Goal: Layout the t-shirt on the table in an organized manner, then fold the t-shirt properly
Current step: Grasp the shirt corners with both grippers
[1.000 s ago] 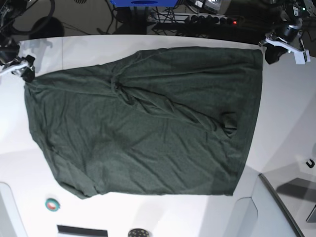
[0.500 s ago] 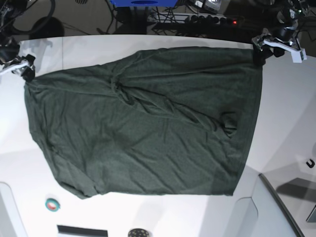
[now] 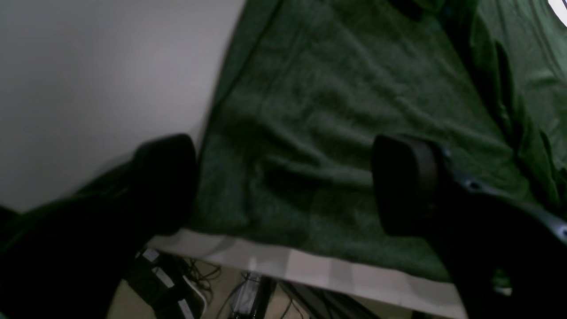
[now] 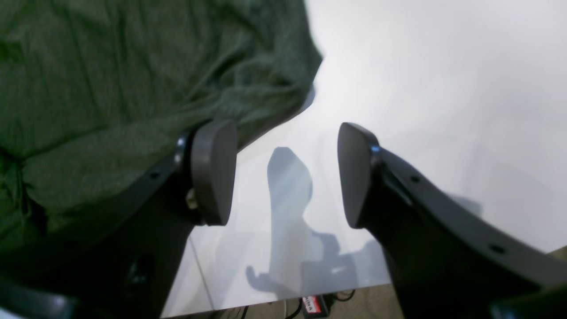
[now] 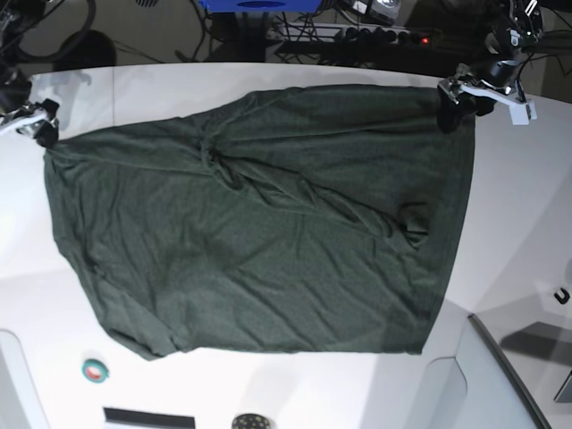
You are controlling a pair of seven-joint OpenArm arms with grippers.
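Observation:
The dark green t-shirt lies spread and wrinkled across the white table, with a twisted bunch near its far middle. My left gripper hovers over the shirt's far right corner. In the left wrist view this gripper is open, one pad at the hem and the other over the t-shirt, with nothing clamped. At the shirt's far left corner my right gripper is open too. In the right wrist view it stands over bare table, with the t-shirt beside its left finger.
A teal tape roll, a black strip and a round dark object lie near the front edge. A grey panel rises at the front right. Cables and a power strip run behind the table's far edge.
My left gripper has opened and shifted left, from beside the shirt's far right corner to over it. The right gripper has barely moved. The shirt lies as before.

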